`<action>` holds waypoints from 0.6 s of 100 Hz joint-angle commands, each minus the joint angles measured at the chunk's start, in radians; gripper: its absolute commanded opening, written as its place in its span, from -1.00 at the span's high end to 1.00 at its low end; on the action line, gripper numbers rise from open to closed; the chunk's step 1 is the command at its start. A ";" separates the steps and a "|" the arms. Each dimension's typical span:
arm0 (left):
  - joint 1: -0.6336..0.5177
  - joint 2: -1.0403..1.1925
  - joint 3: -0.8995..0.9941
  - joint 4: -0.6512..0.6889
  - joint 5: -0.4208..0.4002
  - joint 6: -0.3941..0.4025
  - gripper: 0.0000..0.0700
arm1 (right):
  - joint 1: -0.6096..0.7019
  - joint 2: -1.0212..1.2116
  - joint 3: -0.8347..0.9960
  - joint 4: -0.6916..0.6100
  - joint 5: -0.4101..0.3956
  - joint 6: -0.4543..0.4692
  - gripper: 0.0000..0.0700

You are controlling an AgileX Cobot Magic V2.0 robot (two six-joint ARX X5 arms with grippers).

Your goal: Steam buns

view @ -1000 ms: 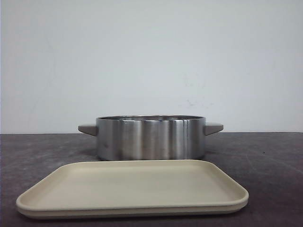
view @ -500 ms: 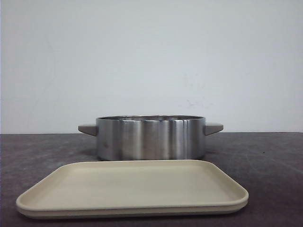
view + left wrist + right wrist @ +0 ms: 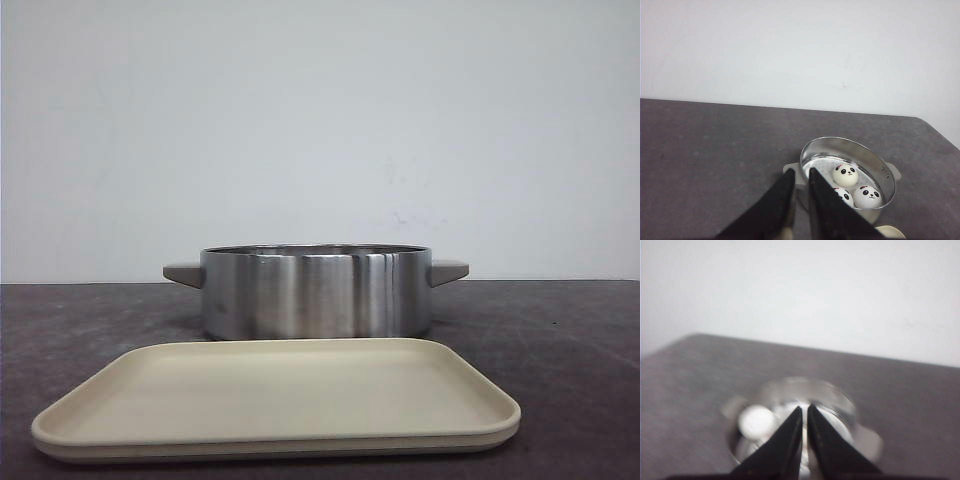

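Both sets of black fingers, left and right, nearly closed, empty. White panda-faced buns sit in round steel steamer pot just beyond them; descending risks striking its rim.

You'll see only a slight shift in the front view: the steel pot and the beige tray both sit a touch further left in frame than half a second ago, still one behind the other.

Left gripper: two black, tapering, wedge-shaped fingers, cream-coloured patches at their base. Right gripper: matching black pointed fingers.
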 commanded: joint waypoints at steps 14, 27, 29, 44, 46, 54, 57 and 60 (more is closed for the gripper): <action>-0.007 -0.001 0.016 0.010 -0.002 0.000 1.00 | -0.223 -0.289 -0.325 0.142 -0.046 -0.029 0.98; -0.007 -0.001 0.016 0.010 -0.002 0.000 1.00 | -0.411 -0.459 -0.467 0.147 -0.155 -0.029 0.98; -0.007 -0.001 0.016 0.010 -0.002 -0.001 1.00 | -0.438 -0.481 -0.484 0.146 -0.165 -0.029 0.98; -0.007 -0.001 0.016 0.010 -0.002 0.000 1.00 | -0.590 -0.593 -0.581 0.137 -0.207 -0.029 0.98; -0.007 -0.001 0.016 0.010 -0.002 0.000 1.00 | -0.602 -0.602 -0.591 0.133 -0.207 -0.029 0.98; -0.007 -0.001 0.016 0.010 -0.002 0.000 1.00 | -0.635 -0.637 -0.596 0.029 -0.207 -0.029 0.98; -0.007 -0.001 0.016 0.010 -0.002 0.000 1.00 | -0.643 -0.645 -0.596 -0.008 -0.206 -0.029 0.98; -0.007 -0.001 0.016 0.011 -0.002 -0.001 1.00 | -0.650 -0.644 -0.596 -0.035 -0.206 -0.027 0.98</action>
